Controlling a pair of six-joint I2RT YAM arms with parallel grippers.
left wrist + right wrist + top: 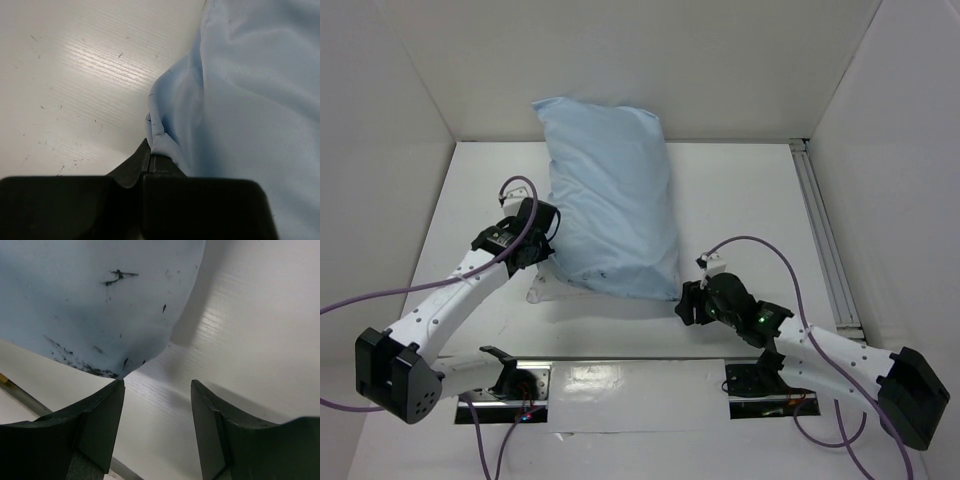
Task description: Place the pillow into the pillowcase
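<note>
The right claw (157,390), jaws apart and empty, has the near corner of the pillowcase (90,305) just ahead and slightly left, not touching. The left claw (150,161) is pinched together on a fold of its left edge. White cloth just beside that claw is probably the pillow (538,291), mostly inside. The stuffed case stretches away from both claws.

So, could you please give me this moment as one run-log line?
left gripper: shut on pillowcase edge | right gripper: open, empty, by pillowcase corner | pillowcase: plump, lying on table
</note>
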